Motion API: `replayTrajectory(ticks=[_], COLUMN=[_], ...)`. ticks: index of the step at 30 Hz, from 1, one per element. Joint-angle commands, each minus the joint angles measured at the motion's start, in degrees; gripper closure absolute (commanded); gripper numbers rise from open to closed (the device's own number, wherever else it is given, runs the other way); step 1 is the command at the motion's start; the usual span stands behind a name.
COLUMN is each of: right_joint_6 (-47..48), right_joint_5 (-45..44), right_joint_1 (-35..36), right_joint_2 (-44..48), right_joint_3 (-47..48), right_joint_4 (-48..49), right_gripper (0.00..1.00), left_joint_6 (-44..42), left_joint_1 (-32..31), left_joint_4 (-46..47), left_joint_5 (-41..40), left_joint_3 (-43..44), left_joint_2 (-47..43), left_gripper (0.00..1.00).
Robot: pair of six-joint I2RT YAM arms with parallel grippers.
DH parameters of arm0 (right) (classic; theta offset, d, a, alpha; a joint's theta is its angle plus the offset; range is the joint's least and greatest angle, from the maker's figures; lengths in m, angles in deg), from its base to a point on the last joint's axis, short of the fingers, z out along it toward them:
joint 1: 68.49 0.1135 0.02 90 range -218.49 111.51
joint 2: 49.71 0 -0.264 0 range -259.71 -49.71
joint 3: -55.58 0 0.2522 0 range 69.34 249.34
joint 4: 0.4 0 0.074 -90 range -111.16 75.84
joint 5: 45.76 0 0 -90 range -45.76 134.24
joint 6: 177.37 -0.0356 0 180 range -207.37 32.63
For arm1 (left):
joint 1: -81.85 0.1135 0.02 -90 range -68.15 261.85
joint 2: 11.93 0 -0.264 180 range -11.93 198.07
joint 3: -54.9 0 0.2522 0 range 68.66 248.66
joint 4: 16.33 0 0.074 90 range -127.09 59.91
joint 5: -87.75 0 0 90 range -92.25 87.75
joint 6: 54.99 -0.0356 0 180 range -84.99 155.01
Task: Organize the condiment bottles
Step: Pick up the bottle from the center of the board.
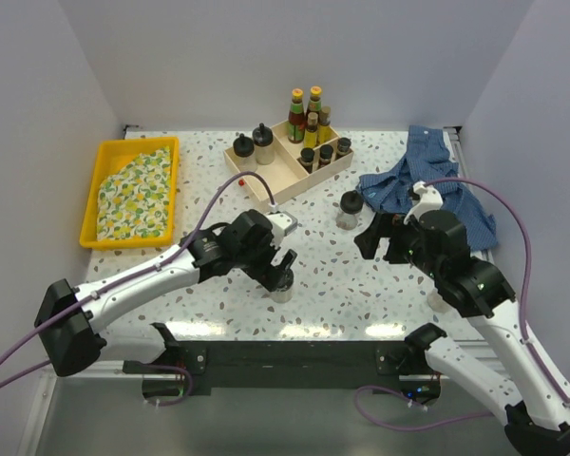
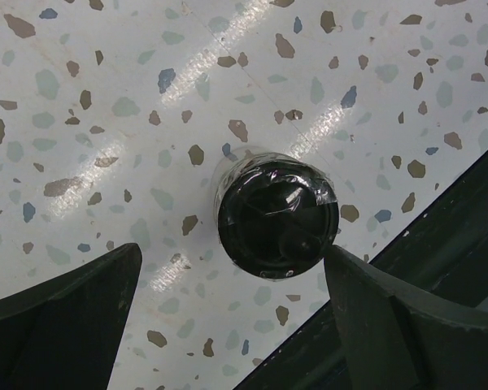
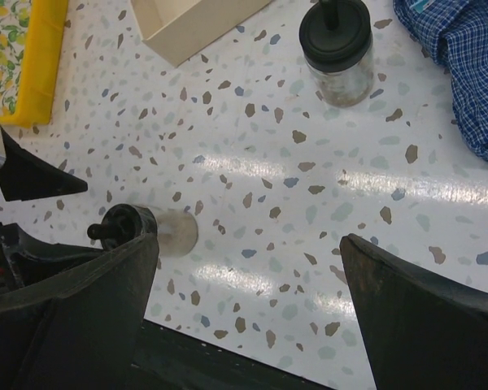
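Near the front edge of the bench (image 1: 361, 285), the left claw (image 2: 224, 264) hangs with jaws apart over a squat black-lidded jar (image 2: 276, 219), one jaw on either side and neither touching it. Further back, most condiment bottles (image 1: 309, 123) stand in the wooden box (image 1: 275, 180), and a second jar (image 3: 335, 49) stands alone just right of it. The right claw (image 3: 248, 252) hovers near that jar, jaws wide and empty, beside the blue cloth (image 1: 399, 180).

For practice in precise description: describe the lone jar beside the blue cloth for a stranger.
Find the blue checked cloth at far right. Just left of it, before the wooden box, stands a squat clear black-lidded jar. Unlike the boxed jars, it stands alone, outside any compartment.
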Motion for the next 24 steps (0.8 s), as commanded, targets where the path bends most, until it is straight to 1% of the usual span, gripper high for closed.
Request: replayTrajectory(ticks=[1, 3, 4, 6, 13, 19, 23, 24], right_joint_6=[1.2, 1.2, 1.3, 1.2, 1.9, 2.5, 1.6, 1.4], right_joint_5=[-1.2, -1.3, -1.3, -1.3, -1.4, -1.6, -0.5, -0.4], right_joint_1=[0.0, 0.0, -0.1, 0.0, 0.0, 0.0, 0.1, 0.0], right_joint_2=[0.9, 1.2, 1.5, 1.8, 2.8, 1.7, 2.2, 2.1], right_joint_3=[0.6, 0.7, 0.7, 0.5, -0.2, 1.8, 1.4, 1.3], right_joint_4=[-0.7, -0.8, -0.7, -0.7, -1.1, -1.6, -0.5, -0.5], right_gripper=[0.01, 0.01, 0.01, 0.01, 0.02, 0.01, 0.01, 0.01], left_joint_6=[0.6, 0.9, 0.2, -0.2, 1.2, 1.9, 1.4, 1.4], left_joint_1=[-1.1, -1.1, -1.0, -1.8, -5.5, -6.3, -6.4, -6.4], left_joint_4=[0.9, 0.1, 0.1, 0.6, 0.7, 1.3, 2.2, 2.2], left_joint_5=[-5.4, -6.5, -4.7, -3.6, -2.1, -4.2, -5.7, -6.1], left_joint_3=[2.3, 3.5, 4.4, 4.8, 3.7, 2.8, 2.7, 2.7], left_joint_2=[0.7, 0.9, 1.1, 1.2, 5.3, 8.6, 10.4, 10.8], left_gripper=[0.0, 0.0, 0.0, 0.0, 0.01, 0.03, 0.14, 0.21])
